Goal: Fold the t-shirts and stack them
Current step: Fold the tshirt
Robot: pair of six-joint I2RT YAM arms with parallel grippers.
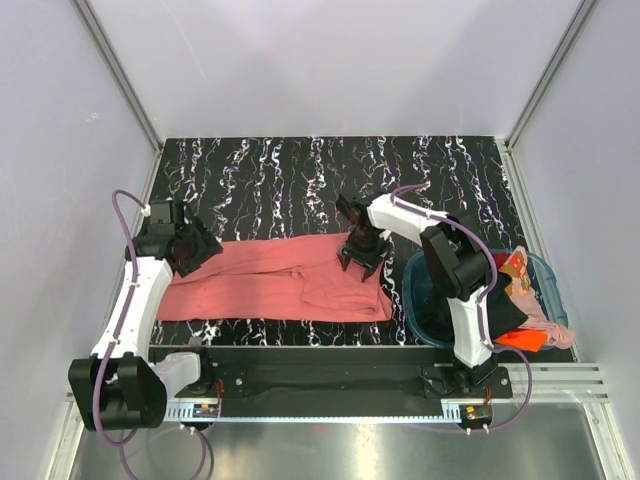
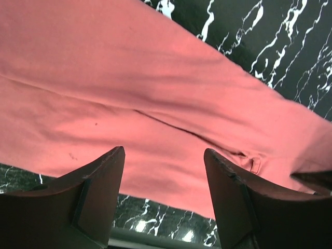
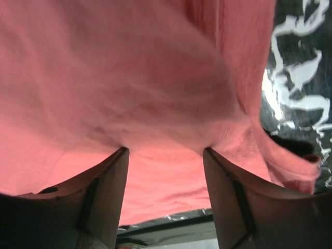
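Centre-front on table [image 1: 300, 180], spread t-shirt [image 1: 270, 285] lies flat; basket [image 1: 553, 285] right of it, other t-shirts [image 1: 535, 318] inside.

My left gripper [image 1: 203, 248] sits at the left end of the red shirt [image 1: 270, 285] and my right gripper [image 1: 361, 257] over its right part. The shirt lies as a long band across the table [image 1: 300, 170]. The basket [image 1: 415, 310] to my right holds an orange shirt [image 1: 520, 339] and a pink shirt [image 1: 541, 316].

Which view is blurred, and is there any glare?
Right wrist: the salmon-red t-shirt is smeared, though the fingers are sharp. Left wrist: crisp creases, small glare spots on the table at the bottom edge. Top external: even light, pale sheen on the metal ledge in front.
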